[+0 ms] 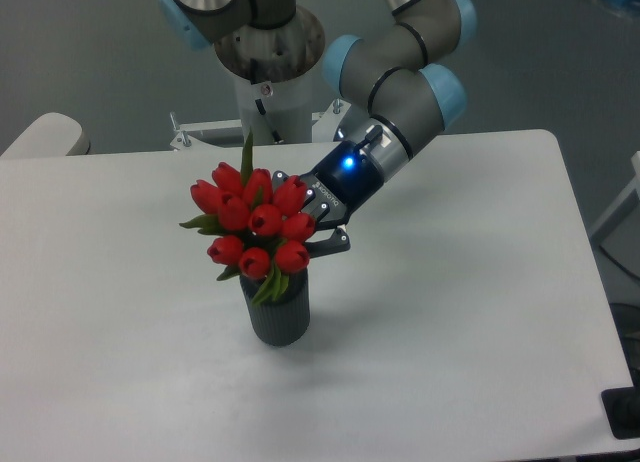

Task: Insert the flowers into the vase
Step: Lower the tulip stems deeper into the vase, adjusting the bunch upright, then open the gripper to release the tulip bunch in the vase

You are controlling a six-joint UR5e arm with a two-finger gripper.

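Flowers (256, 225) sit above the vase (277, 312), lower leaves dipping into its round mouth, buds spreading wider than the rim. Gripper (322, 225) reaches in from upper right, fingers closed on the bunch behind the buds. Vase stands upright near the centre of the white table (470, 312), well apart from every edge. Bare tabletop on all sides.

A tight bunch of red tulips (256, 226) with green leaves sits just left of the claw (322, 228), stems down in the mouth of the ribbed dark grey vase (277, 313) standing upright below it.
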